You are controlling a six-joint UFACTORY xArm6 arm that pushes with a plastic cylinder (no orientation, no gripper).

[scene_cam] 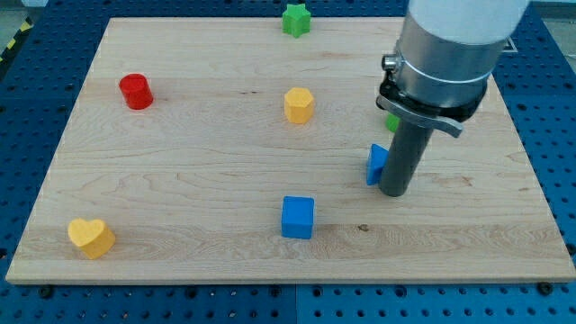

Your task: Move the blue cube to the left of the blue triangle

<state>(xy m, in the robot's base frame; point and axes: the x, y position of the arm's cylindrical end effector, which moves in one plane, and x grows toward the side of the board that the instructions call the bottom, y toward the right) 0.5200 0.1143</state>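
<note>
The blue cube [298,217] sits on the wooden board [198,180] near the view's bottom centre. The blue triangle [375,165] lies to the cube's upper right, partly hidden behind the dark rod. My tip [395,192] rests on the board, touching or almost touching the triangle's right side, about a hundred pixels to the right of the cube and slightly above it. The arm's grey body [450,45] fills the view's top right.
A red cylinder [136,92] stands at the upper left. A yellow heart [90,238] lies at the bottom left. A yellow hexagonal block [299,105] is at centre. A green star [295,20] is at the top edge. A green block [392,121] peeks out behind the arm.
</note>
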